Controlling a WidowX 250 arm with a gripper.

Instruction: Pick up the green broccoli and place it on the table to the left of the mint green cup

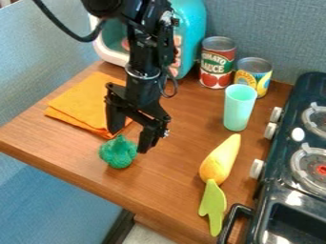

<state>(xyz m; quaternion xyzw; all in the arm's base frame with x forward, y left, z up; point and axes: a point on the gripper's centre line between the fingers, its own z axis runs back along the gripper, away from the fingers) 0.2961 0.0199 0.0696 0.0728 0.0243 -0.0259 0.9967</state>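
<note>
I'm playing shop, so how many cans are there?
2. The red can stands beside the blue toy; the yellow can is next to it, partly behind the green cup. Others could be hidden behind the blue toy.

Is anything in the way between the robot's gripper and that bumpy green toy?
No, I can't see anything in between. The open gripper hangs right by the bumpy green toy. The orange cloth lies close by, but behind the toy.
</note>
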